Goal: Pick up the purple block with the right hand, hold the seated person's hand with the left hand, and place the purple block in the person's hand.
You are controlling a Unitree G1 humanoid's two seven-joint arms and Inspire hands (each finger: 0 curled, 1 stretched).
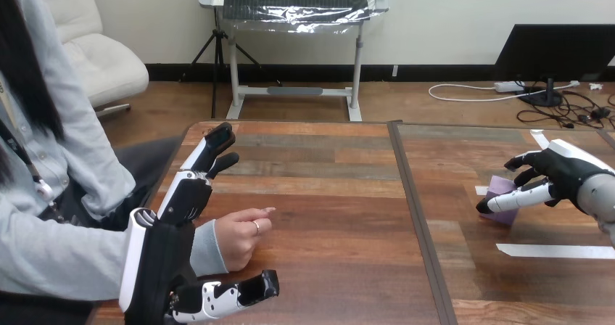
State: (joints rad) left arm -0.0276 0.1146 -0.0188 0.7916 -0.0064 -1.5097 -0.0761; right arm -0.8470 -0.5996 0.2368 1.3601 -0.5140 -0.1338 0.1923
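Two hands: at three o'clock the right hand (564, 174) is open beside the purple block (500, 189); it should squeeze squarely before lifting. The left hand (183, 200) has released fingers.

**Two hands at the left of the bench (326, 194), a hand and a block at its right**

The person's hand (239, 238) rests on the bench near its left front. The left hand (156, 260) stands on edge just left of it, its fingers (207, 154) straight and reaching past it toward the far edge, its thumb lying before it; whether the two touch cannot be told. Well apart, right of the seam (415, 223), the block (500, 188) sits on the bench. The right hand (562, 173) is at its right side, partly before it. A tape strip (555, 251) lies nearer the front.
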